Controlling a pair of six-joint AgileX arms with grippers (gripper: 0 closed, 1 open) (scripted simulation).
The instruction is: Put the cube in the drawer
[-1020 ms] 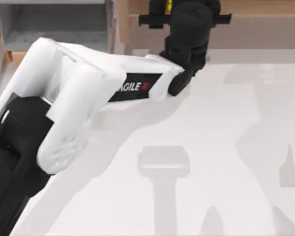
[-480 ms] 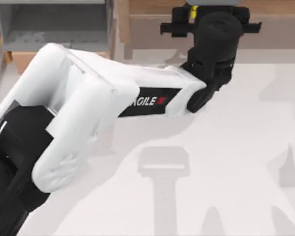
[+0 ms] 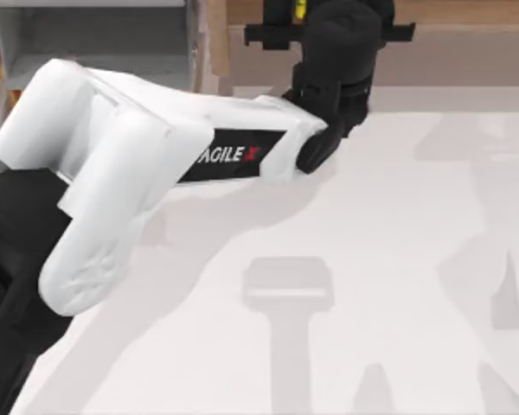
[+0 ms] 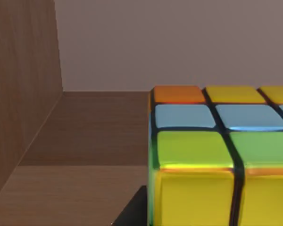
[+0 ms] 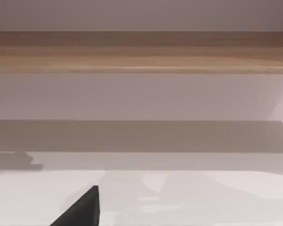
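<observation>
White table [image 3: 372,259] surface occupies most of the top view and carries only grey shadows. Along its far edge runs a long brown wooden shelf [image 3: 467,43], which also appears in the right wrist view as a horizontal wooden band [image 5: 141,52] above the pale tabletop.

At the far left corner of the top view stands the drawer [image 3: 95,43], with grey inner walls and floor visible and light wood at its edges.

The left arm [image 3: 112,181], white with black sections, reaches diagonally from the near left toward the far edge. Its black wrist ends at the left gripper [image 3: 296,10], positioned over the shelf, to the right of the drawer.

The cube [image 4: 217,155] is held at the left gripper. In the left wrist view it sits close to the camera, with orange, yellow, blue and green tiles and dark seams, in front of brown wooden shelf surfaces. In the top view a yellow sliver [image 3: 297,9] shows at the gripper. The jaws are clamped on the cube.

A dark finger [image 5: 80,209] of the right gripper shows in the right wrist view; whether those jaws are apart or together cannot be told.
</observation>
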